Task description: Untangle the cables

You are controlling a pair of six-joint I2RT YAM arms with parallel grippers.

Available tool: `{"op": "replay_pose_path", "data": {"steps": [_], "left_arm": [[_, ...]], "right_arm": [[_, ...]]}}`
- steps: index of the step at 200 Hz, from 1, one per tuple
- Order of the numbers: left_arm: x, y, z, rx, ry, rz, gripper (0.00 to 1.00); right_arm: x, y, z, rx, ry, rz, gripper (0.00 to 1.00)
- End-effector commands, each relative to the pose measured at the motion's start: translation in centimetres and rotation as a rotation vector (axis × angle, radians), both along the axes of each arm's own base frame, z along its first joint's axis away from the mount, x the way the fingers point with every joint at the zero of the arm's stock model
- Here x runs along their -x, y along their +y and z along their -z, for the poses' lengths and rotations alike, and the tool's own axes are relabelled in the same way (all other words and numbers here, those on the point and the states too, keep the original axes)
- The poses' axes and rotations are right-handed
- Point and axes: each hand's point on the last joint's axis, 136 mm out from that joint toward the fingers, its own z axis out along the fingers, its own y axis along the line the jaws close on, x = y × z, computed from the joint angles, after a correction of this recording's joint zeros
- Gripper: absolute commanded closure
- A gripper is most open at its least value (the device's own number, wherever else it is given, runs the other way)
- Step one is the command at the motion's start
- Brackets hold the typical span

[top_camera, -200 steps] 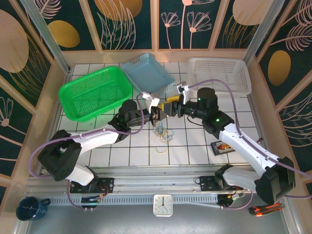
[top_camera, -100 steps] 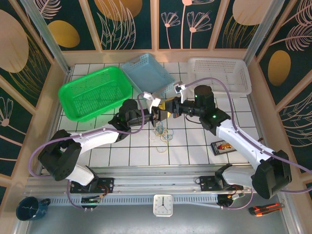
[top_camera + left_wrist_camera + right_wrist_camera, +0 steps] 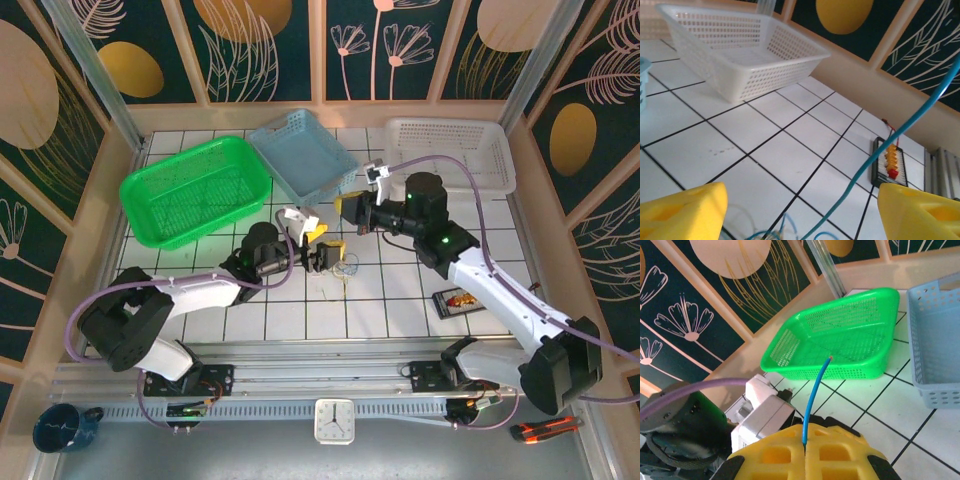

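The right gripper (image 3: 805, 442) is pinching one blue cable (image 3: 816, 390) tight, at twelve o'clock of the clump (image 3: 340, 270) mid-table. The left gripper (image 3: 801, 202) is hovering spread wide at the clump's ten o'clock, with the blue cable running between its jaws. Blue is likely being separated; next, the left should pin the clump.

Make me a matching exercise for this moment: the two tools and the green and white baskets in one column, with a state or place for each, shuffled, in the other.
Column 1
1. left tool
2. right tool
3. green basket
4. white basket

Column 2
A. shut on the blue cable
B. far side, on the right
C. open, fingers wide apart
D. far side, on the left

Pairs: 1-C, 2-A, 3-D, 4-B
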Motion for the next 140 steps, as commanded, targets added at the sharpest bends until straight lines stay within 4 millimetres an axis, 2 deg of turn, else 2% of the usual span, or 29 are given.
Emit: {"op": "replay_pose_path", "data": {"steps": [1,54,70,77,82,97,112,127,133,140], "left_arm": [[-0.4,0.2,0.5,-0.002,-0.040,-0.031,0.22],[-1.7,-1.5,2.8,-0.024,0.000,-0.009,0.26],[-2.2,-2.1,3.3,-0.022,0.012,-0.004,0.30],[-2.4,-2.4,3.2,-0.017,0.012,-0.001,0.35],[-2.5,-2.6,4.4,-0.031,0.036,0.003,0.40],[-2.5,-2.9,5.4,-0.034,0.063,0.013,0.56],[-2.3,-2.7,6.6,-0.038,0.086,0.010,0.71],[-1.9,-2.0,7.9,-0.053,0.104,-0.008,0.82],[-1.8,-1.7,8.4,-0.061,0.110,-0.015,0.87],[-1.7,-1.3,9.1,-0.073,0.118,-0.027,0.93]], "right_arm": [[-0.2,-0.4,-3.4,-0.076,-0.059,0.033,1.00],[-0.1,1.2,-3.0,-0.089,-0.033,0.013,1.00],[-0.1,1.9,-2.8,-0.091,-0.027,0.004,1.00],[-0.2,2.0,-2.8,-0.094,-0.025,0.003,1.00],[-0.2,2.1,-2.9,-0.097,-0.025,0.003,1.00],[-0.6,2.1,-3.8,-0.107,-0.032,0.013,1.00],[-1.4,1.6,-5.7,-0.131,-0.054,0.041,1.00],[-2.6,0.3,-8.2,-0.181,-0.067,0.084,1.00],[-2.6,0.3,-9.2,-0.205,-0.072,0.080,1.00],[-3.6,-1.1,-10.4,-0.234,-0.078,0.113,1.00]]}}
